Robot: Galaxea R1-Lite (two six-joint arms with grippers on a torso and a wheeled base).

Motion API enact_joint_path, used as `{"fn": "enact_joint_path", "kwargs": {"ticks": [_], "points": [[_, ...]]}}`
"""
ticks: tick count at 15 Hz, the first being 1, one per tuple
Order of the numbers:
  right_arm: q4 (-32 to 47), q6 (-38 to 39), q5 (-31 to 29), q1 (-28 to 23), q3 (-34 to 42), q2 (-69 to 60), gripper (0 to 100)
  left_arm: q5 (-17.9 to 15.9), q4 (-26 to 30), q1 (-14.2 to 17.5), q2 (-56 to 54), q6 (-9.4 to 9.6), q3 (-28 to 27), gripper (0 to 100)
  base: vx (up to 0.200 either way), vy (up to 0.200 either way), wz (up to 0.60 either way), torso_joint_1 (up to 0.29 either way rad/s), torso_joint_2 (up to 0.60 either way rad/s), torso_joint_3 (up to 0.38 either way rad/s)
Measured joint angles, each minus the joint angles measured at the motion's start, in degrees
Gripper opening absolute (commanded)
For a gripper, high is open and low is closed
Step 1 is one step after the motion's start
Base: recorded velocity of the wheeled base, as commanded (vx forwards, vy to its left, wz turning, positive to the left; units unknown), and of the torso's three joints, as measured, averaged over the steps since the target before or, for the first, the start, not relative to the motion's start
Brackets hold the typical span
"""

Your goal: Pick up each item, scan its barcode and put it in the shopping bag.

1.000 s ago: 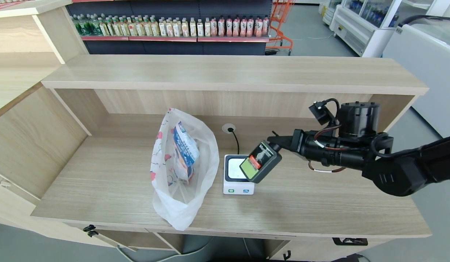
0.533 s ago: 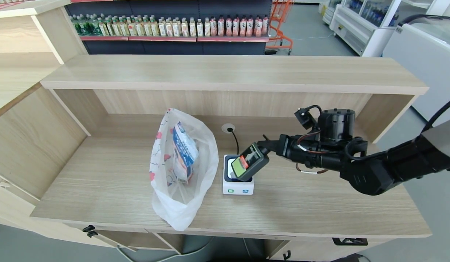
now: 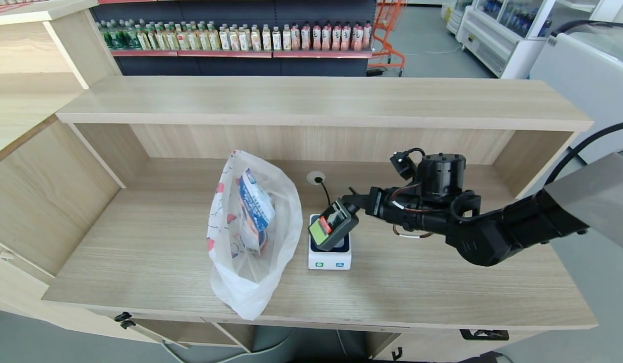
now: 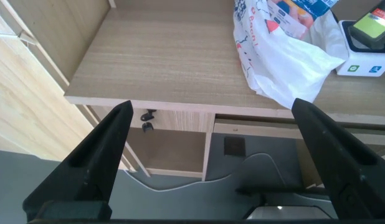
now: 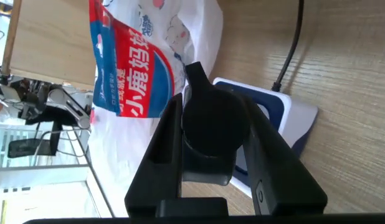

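Observation:
A dark pot with a green and red label (image 3: 333, 225) hangs tilted just above the white barcode scanner (image 3: 330, 257), with my right gripper (image 3: 349, 207) shut on it. In the right wrist view the pot (image 5: 208, 134) sits clamped in the gripper (image 5: 212, 112), over the scanner (image 5: 276, 112). Left of the scanner stands the thin white shopping bag (image 3: 251, 237), holding a blue and white packet (image 3: 256, 207). My left gripper (image 4: 211, 162) is open with nothing in it, out in front of and above the counter's front edge (image 4: 180, 102).
The scanner's black cable (image 3: 325, 194) runs back to a hole in the wooden counter (image 3: 442, 282). A raised wooden ledge (image 3: 321, 101) and side walls enclose the counter at the back and left. Bare counter lies left of the bag and right of the scanner.
My right arm has carried the pot leftward, from beside the scanner's right edge to over its window. The bag and its packet have stayed put.

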Motion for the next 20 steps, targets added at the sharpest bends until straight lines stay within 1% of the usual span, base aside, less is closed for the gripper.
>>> {"fn": "enact_joint_path", "kwargs": {"ticks": [6, 10, 13, 15, 17, 18, 20], "points": [[0.1, -1.6, 0.1, 0.4, -0.4, 0.7, 0, 0.0, 0.0, 0.0, 0.0, 0.02, 0.0, 100, 0.000, 0.000, 0.00, 0.000, 0.00, 0.000], [1.0, -1.9, 0.0, 0.3, -0.7, -2.3, 0, 0.0, 0.0, 0.0, 0.0, 0.07, 0.0, 100, 0.000, 0.000, 0.00, 0.000, 0.00, 0.000], [6.2, -4.6, 0.0, 0.3, -0.6, -10.1, 0, 0.0, 0.0, 0.0, 0.0, 0.05, 0.0, 100, 0.000, 0.000, 0.00, 0.000, 0.00, 0.000], [10.9, -8.7, -0.2, 0.1, -0.3, -15.5, 0, 0.0, 0.0, 0.0, 0.0, 0.05, 0.0, 100, 0.000, 0.000, 0.00, 0.000, 0.00, 0.000], [11.6, -16.9, -1.3, -0.7, 0.2, -18.4, 0, 0.0, 0.0, 0.0, 0.0, 0.07, 0.0, 100, 0.000, 0.000, 0.00, 0.000, 0.00, 0.000], [11.6, -19.7, -2.7, -1.1, 0.3, -18.8, 0, 0.0, 0.0, 0.0, 0.0, 0.07, 0.0, 100, 0.000, 0.200, 0.00, 0.007, 0.01, -0.002], [11.4, -21.2, -3.9, -1.3, -0.2, -18.2, 0, 0.0, 0.0, 0.0, 0.0, 0.10, 0.0, 100, 0.000, 0.200, 0.00, -0.005, 0.00, 0.000]]}}
